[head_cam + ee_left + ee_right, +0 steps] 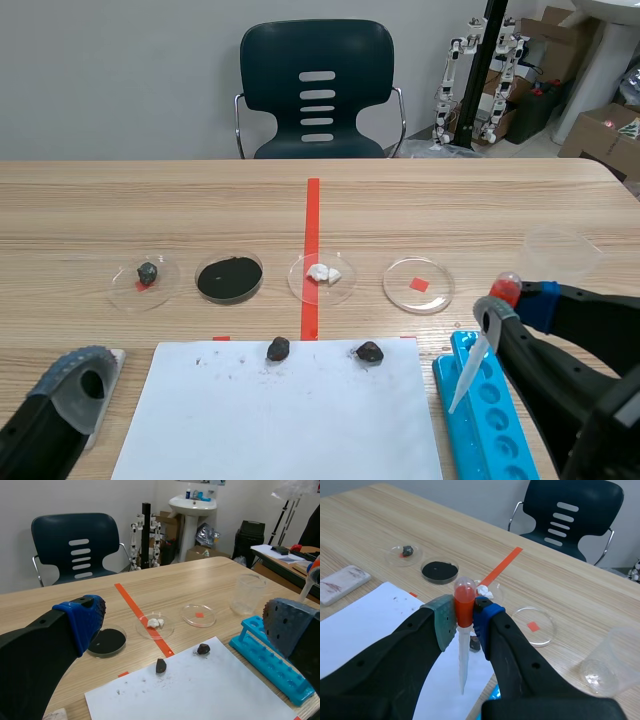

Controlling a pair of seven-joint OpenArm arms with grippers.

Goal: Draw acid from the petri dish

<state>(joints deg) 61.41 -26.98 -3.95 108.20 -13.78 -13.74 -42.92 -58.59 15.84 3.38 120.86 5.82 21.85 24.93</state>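
- Our right hand (464,617) is clamped on the red bulb of a pipette (463,665), one pad on each side of it.
- The pipette's long axis runs almost straight down from the fingers. Its bulb is on top, and its thin tip hangs above the near end of the blue tube rack (485,410), clear of the bench (150,200).
- We take the clear petri dish (418,285), the one lying over a small red mark, to be the acid dish. We cannot make out any liquid in it.
- That dish lies near the right hand, ahead of it and toward the bench's middle line, beyond the corner of the white sheet (290,420).
- So we judge that the tip must travel forward and inward, then sink into the dish with the pipette kept close to upright.
- Our left hand (186,617) stands wide and holds nothing. It is high at its own side and well apart from the dish, so the right arm is plainly the nearer one.
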